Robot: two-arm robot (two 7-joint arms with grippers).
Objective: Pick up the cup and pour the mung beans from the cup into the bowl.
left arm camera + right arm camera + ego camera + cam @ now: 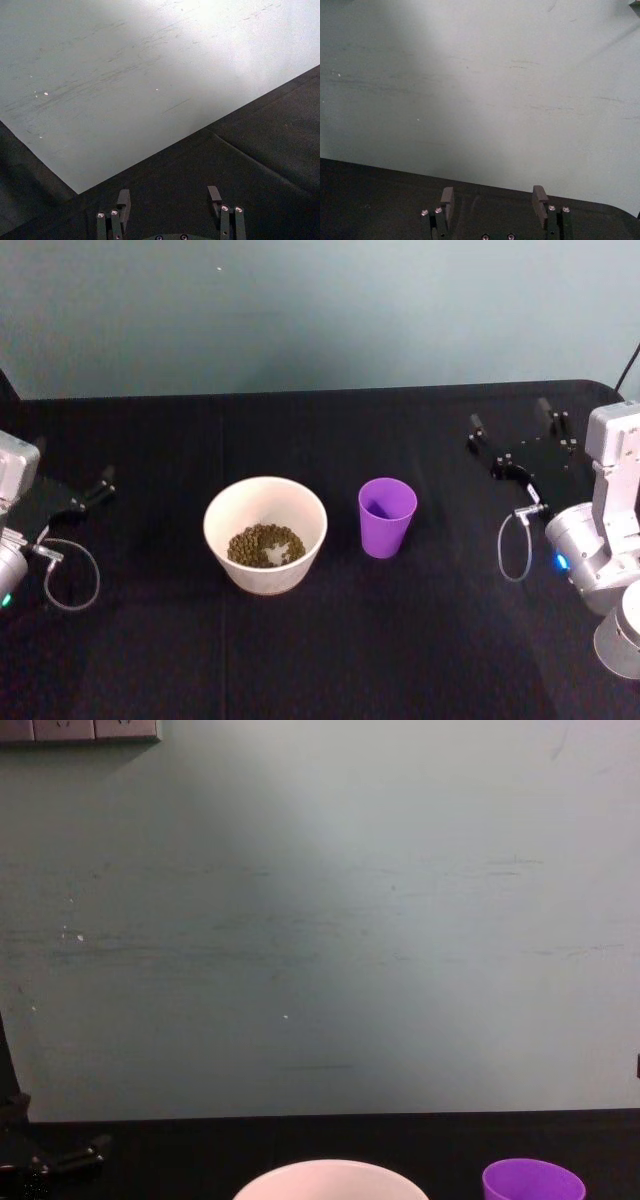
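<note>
Plainly, the small bright purple plastic tumbler, the cup (387,516), stands upright on the black cloth-covered table (300,660), just to the right of the wide pale white-pink round bowl (265,534) and apart from it, with a strip of cloth between them. A heap of tiny olive-green mung beans (264,545) already lies in the bottom of the bowl, and the inside of the cup looks purple and bare as far as the head view reaches, so the pour seems done or the cup nearly spent. The right gripper (515,438) rests over the far right of the table, well apart from the cup, its two dark fingers spread with nothing between them; the right wrist view shows the same gap between the fingertips (540,197). The left gripper (88,494) sits parked at the table's left edge, likewise spread and holding nothing, as the left wrist view confirms. Judging by its look, the cup should be light, stiff and smooth-walled, so likely a little slippery and easy to tip with a nudge. Its taper toward the base suggests a grasp across the upper half of the wall, from the side, where a squeeze would seat it rather than let it slide down.
</note>
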